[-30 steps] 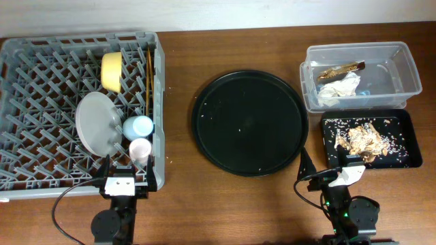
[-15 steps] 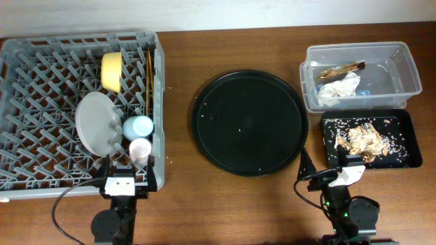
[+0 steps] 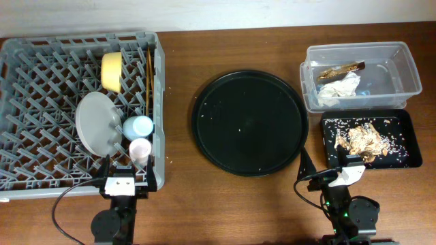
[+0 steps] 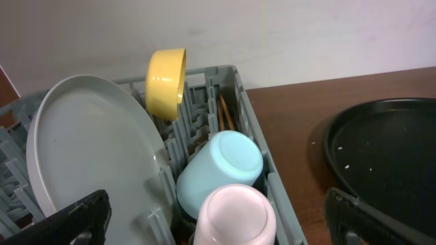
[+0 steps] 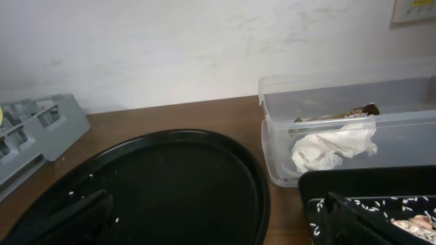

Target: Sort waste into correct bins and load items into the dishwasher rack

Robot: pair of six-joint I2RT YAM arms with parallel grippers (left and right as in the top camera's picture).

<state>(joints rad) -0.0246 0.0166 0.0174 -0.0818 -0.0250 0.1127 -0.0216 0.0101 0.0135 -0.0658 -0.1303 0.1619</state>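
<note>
Rack: on your left, the large grey pegged plastic crate holds the pale grey-green round plate on edge, the yellow bowl, small blue cup, small pink cup and thin wooden chopsticks.
Tub: on your right, the clear rectangular plastic tub holds the crumpled white tissue and shiny gold-brown wrapper.
Tray: the shallow black rectangular tray beside the tub holds brownish-beige food scraps.
Left gripper: released, empty, by the pink cup.
Right gripper: released, empty, near the tray.

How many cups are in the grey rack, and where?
2. The blue cup lies beside the plate, near the rack's right wall; the pink cup is right next to it. No other cup shows.
</note>
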